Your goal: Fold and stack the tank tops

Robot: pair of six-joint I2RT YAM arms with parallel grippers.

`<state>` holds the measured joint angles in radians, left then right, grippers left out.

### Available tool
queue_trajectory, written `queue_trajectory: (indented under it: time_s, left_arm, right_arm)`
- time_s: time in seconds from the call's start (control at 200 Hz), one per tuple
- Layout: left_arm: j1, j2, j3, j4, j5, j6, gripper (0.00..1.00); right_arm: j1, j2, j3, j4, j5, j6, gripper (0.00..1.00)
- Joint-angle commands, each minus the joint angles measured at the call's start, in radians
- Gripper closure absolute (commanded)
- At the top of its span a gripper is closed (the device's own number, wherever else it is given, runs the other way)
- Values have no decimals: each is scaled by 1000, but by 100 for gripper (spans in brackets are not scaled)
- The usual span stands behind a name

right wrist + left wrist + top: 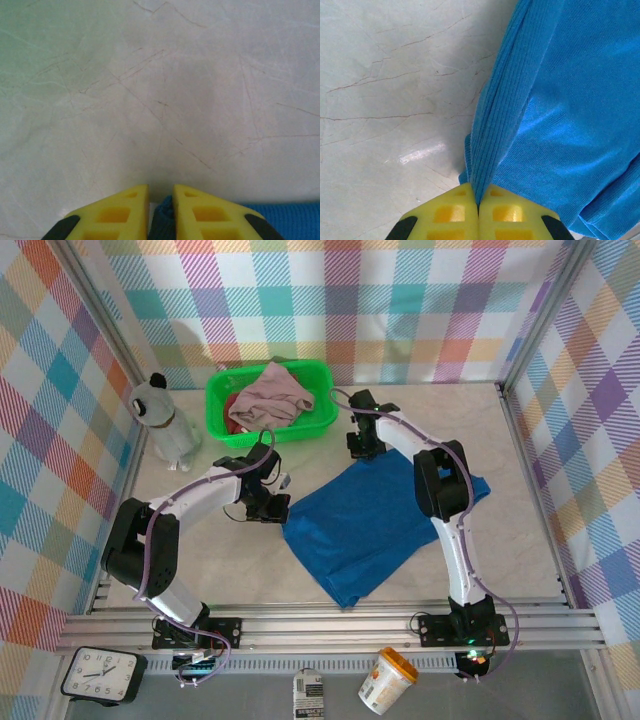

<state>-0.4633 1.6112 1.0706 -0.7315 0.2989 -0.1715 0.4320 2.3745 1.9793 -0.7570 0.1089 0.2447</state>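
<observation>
We judge that the first top is being spread flat, ahead of any fold. The blue tank top (385, 525) lies open on the tabletop (520, 510), roughly in the middle, skewed so its corners point toward the arms, and nothing about it reads as folded yet. Our left hand (272, 506) sits at the cloth's near-left corner; in the left wrist view the hand (479, 210) has its yellow fingertips pressed together on a ribbed edge of the blue tank top (570, 100), which runs away from the pinch in a gathered ridge. Our right hand (362, 447) is at the far corner, and in its own wrist view the hand (161, 200) is closing on a bit of blue cloth (280, 220) that shows in the narrow slot between the fingertips. The next move likely calls for pulling the two corners apart to take out the slack, then carrying one edge over the other in step, keeping both pinches firm so the soft knit does not slip or bunch. The green basket (322, 400) at the back of the tabletop holds the mauve-pink tank top (272, 392) heaped on top, with the dark red tank top (233, 408) peeking out at its left side; both wait unfolded.
</observation>
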Motion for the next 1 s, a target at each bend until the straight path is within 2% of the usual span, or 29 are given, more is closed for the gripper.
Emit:
queue_trajectory:
  time_s: [0.0, 0.08, 0.23, 0.53, 0.995]
  left_arm:
    - [-11, 15, -3, -22, 14, -14, 100]
    - [-11, 16, -1, -26, 11, -13, 100]
    - [-11, 12, 13, -40, 6, -13, 100]
    - [-42, -16, 48, -75, 1, -32, 100]
    - [-162, -52, 53, -98, -32, -82, 100]
  right_arm:
    - [13, 23, 11, -55, 16, -14, 88]
    - [13, -3, -3, -22, 17, -4, 95]
    - [13, -49, -3, 11, -6, 1, 100]
    - [-57, -226, -206, 246, -182, 130, 100]
    - [-131, -399, -573, 529, -272, 242, 100]
